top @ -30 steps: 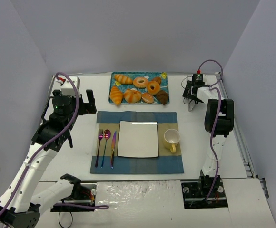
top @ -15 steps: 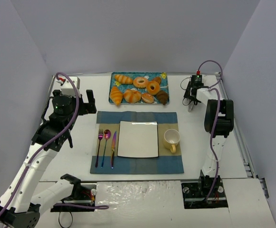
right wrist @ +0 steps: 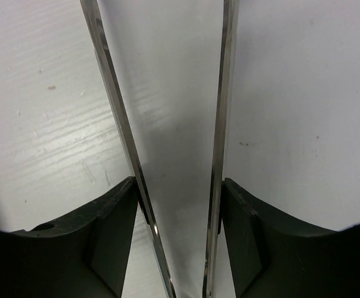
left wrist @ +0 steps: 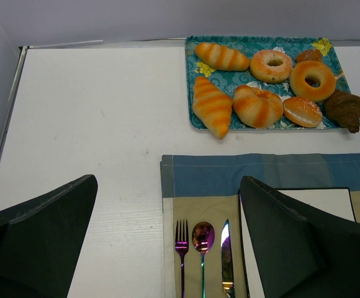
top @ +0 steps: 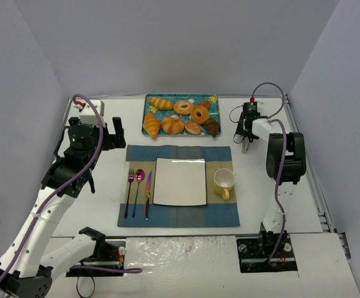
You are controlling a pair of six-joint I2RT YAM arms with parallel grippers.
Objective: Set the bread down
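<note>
Two thin metal arms of the tongs [right wrist: 115, 105] now sit squeezed in the right hand [right wrist: 179, 186]. That hand has just closed on them and swung a little toward the tray [left wrist: 279, 41]. I think it is now ready to go and grab food. The dark brown bread [top: 211, 126] still lies untouched at the right end of the tray, in the upper middle of the top view. The left hand [left wrist: 167, 186] is wide open and holds nothing.
</note>
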